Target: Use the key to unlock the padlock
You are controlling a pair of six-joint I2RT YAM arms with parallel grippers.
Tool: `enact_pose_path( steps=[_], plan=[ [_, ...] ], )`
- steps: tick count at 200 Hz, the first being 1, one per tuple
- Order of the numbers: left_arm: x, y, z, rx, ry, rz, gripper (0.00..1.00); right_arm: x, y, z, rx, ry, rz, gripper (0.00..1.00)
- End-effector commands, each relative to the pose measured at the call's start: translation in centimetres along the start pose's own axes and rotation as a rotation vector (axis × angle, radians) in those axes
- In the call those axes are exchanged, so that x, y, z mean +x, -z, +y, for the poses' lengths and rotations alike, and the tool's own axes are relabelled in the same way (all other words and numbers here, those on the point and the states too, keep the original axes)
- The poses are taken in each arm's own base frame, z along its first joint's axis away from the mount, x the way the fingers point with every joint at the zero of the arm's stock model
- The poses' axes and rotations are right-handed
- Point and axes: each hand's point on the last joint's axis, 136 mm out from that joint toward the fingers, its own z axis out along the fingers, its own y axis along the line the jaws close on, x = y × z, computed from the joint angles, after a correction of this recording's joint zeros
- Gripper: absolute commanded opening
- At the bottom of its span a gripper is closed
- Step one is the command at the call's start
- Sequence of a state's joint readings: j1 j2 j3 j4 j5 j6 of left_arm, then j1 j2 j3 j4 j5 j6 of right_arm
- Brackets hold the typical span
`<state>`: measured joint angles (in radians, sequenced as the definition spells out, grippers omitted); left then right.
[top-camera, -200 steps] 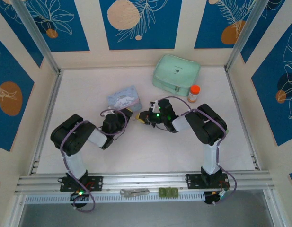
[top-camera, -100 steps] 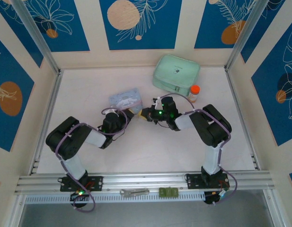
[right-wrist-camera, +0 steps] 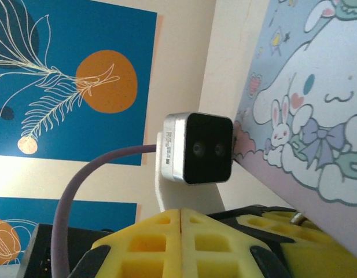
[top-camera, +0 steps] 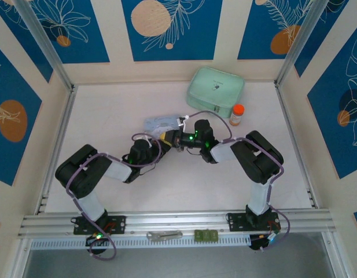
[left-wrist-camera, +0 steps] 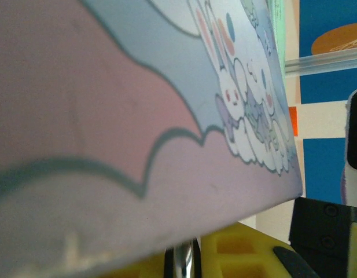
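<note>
The right pincer [right-wrist-camera: 180, 231] has its yellow pads pressed flat together, with nothing visible between them. The left pincer [left-wrist-camera: 187, 263] shows a silvery sliver [left-wrist-camera: 181, 259] at its pads. Its gap is narrow, but we cannot tell whether that sliver is the key or the padlock's shackle. Within the last second both have shifted slightly, still close tip to tip, nudging the pale blue tin [top-camera: 161, 123] rightward. We judge insertion is under way. The tin bears cartoon rabbits and no legible writing.

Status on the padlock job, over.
Right gripper jaws shut; left gripper jaws nearly shut. Thin metal bit at left jaws, key or shackle, cannot tell. Blue tin crowds both.
</note>
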<state>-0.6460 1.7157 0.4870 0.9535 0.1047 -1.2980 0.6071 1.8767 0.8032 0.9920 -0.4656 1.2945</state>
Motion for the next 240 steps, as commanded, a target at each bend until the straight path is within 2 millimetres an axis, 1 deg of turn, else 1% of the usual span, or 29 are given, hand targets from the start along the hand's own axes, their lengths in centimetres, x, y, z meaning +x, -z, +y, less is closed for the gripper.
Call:
enact_pose_path(
  steps=[1, 9, 34, 61, 90, 127, 151, 178, 195, 214, 240],
  plan=[
    [0.8, 0.6, -1.0, 0.023, -0.048, 0.033, 0.00, -0.3, 1.1, 0.1, -0.002, 0.021, -0.014, 0.00],
    [0.5, 0.8, -0.5, 0.000, -0.057, 0.016, 0.00, -0.4, 1.5, 0.2, 0.007, 0.032, -0.014, 0.00],
    [-0.7, 1.5, 0.1, -0.047, -0.100, -0.043, 0.00, -0.4, 2.7, 0.5, 0.052, 0.080, -0.010, 0.00],
    [-2.1, 1.8, 0.1, -0.082, -0.151, -0.110, 0.00, 0.0, 3.8, 0.0, 0.167, 0.136, -0.003, 0.00],
    [-3.8, 1.6, 0.3, -0.107, -0.172, -0.183, 0.00, 0.4, 5.4, -0.4, 0.284, 0.207, 0.000, 0.00],
    [-5.6, 1.0, 0.5, -0.096, -0.147, -0.276, 0.00, 0.8, 7.2, -1.8, 0.428, 0.239, 0.014, 0.04],
    [-6.4, 0.4, 0.6, -0.095, -0.144, -0.320, 0.00, 1.0, 7.9, -2.6, 0.481, 0.242, 0.021, 0.07],
    [-7.6, 0.0, 0.8, -0.109, -0.158, -0.387, 0.00, 0.9, 9.0, -4.4, 0.612, 0.255, 0.040, 0.12],
    [-8.8, 0.6, 1.1, -0.129, -0.166, -0.468, 0.00, 0.8, 9.8, -5.6, 0.705, 0.269, 0.068, 0.17],
    [-10.5, 2.1, 1.3, -0.151, -0.176, -0.575, 0.00, 1.0, 10.5, -6.6, 0.781, 0.290, 0.102, 0.23],
    [-11.6, 3.7, 1.4, -0.179, -0.186, -0.648, 0.00, 1.3, 10.4, -7.7, 0.844, 0.327, 0.155, 0.31]
  ],
)
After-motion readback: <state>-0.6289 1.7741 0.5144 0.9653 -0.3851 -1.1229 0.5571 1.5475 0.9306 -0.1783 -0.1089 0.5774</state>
